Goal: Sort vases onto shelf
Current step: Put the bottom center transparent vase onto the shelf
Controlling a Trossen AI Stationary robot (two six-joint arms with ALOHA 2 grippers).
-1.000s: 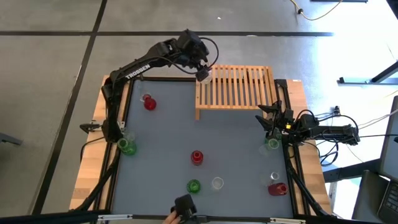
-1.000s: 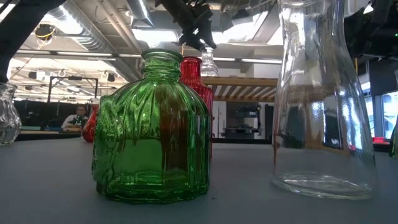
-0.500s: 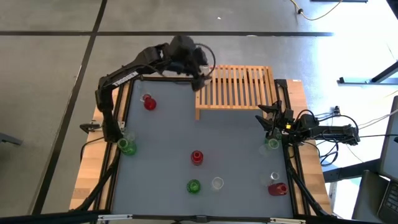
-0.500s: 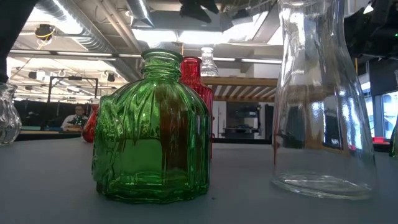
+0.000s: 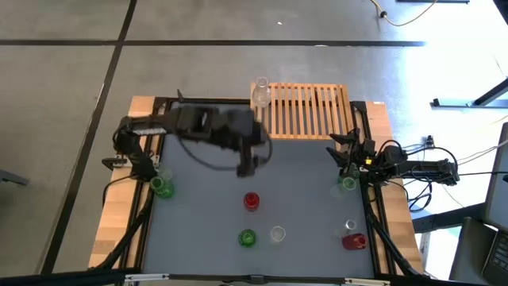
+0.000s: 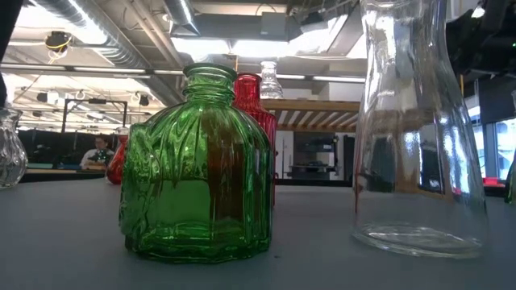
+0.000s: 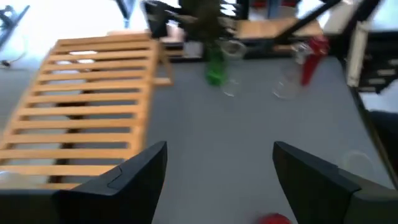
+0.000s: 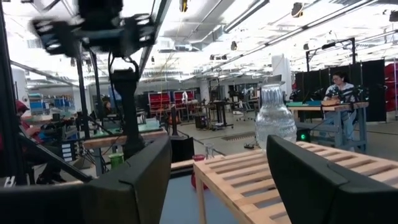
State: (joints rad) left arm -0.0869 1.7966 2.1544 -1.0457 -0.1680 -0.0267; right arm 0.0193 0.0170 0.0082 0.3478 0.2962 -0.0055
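Observation:
A clear vase (image 5: 260, 91) stands upright on the far-left corner of the slatted wooden shelf (image 5: 309, 111), by its base on the slats; the low view shows this clear vase (image 6: 271, 80) too. My left gripper (image 5: 246, 164) hangs open and blurred over the middle of the grey table, holding nothing; the left wrist view shows its open gripper (image 7: 217, 152) with the shelf (image 7: 81, 106) beside it. On the table stand a red vase (image 5: 251, 201), a green vase (image 5: 247, 237) and a clear vase (image 5: 276, 233). My right gripper (image 5: 343, 155) rests open at the right edge.
More vases stand near the edges: a green one (image 5: 161, 187) at the left, a green one (image 5: 347, 184) by my right gripper, and a red one (image 5: 353, 241) at the near right. The left arm (image 5: 198, 127) spans the table's far left part.
My left gripper has drawn up and back from the clear vase at the shelf's far-left corner. It has then swung fast toward the table's near edge, out over the middle of the table. The clear vase has stayed upright on the shelf.

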